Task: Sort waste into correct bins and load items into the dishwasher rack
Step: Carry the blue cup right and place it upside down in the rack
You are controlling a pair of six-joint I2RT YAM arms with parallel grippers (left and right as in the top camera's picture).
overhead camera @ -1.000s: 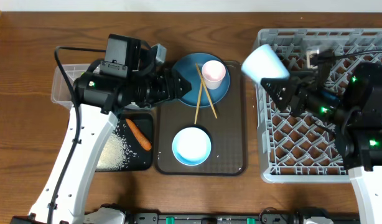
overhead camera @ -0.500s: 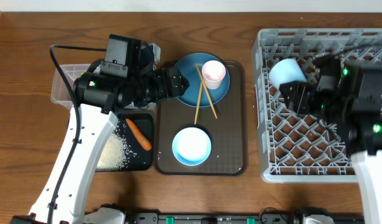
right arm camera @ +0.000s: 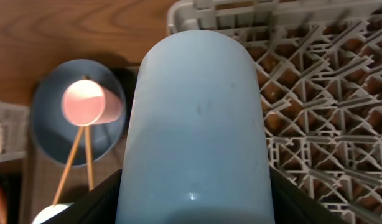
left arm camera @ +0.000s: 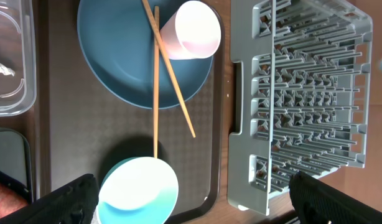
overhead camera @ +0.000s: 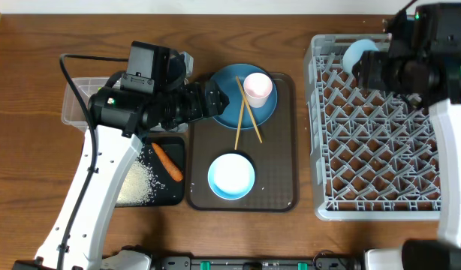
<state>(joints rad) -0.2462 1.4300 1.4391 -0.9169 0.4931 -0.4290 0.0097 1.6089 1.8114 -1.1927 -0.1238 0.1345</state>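
The right fingers (right arm camera: 194, 200) are clamped across the wall of the light-blue cup (right arm camera: 197, 124), one dark finger on each side of its body. The cup fills the gap between them and juts well out past the tips. Seen from overhead, it hangs over the far left corner of the dishwasher rack (overhead camera: 318, 150), above the pegs. Whether it touches them is hard to tell, and so is which way its mouth faces.

The cup looks light, stiff and smooth-sided. It probably needs only a modest squeeze, but it could slide or twist in the grip if tilted fast. The hold across the mid-body suits it, and a hold nearer the rim would likely be less steady. For racking, it wants to go mouth down between pegs rather than sit on top of one.

The left fingers (left arm camera: 191, 186) stand wide apart with nothing between them. They hover over the dark serving tray (overhead camera: 279, 165), near the edge of the blue plate (overhead camera: 229, 97). The pink cup (overhead camera: 257, 86) rests on that plate, just ahead of the open fingers and not between them. It looks to handle the same way — light, rigid and easy to tip. The thin chopsticks (overhead camera: 245, 116) lean off the plate beside it and would roll at a nudge.
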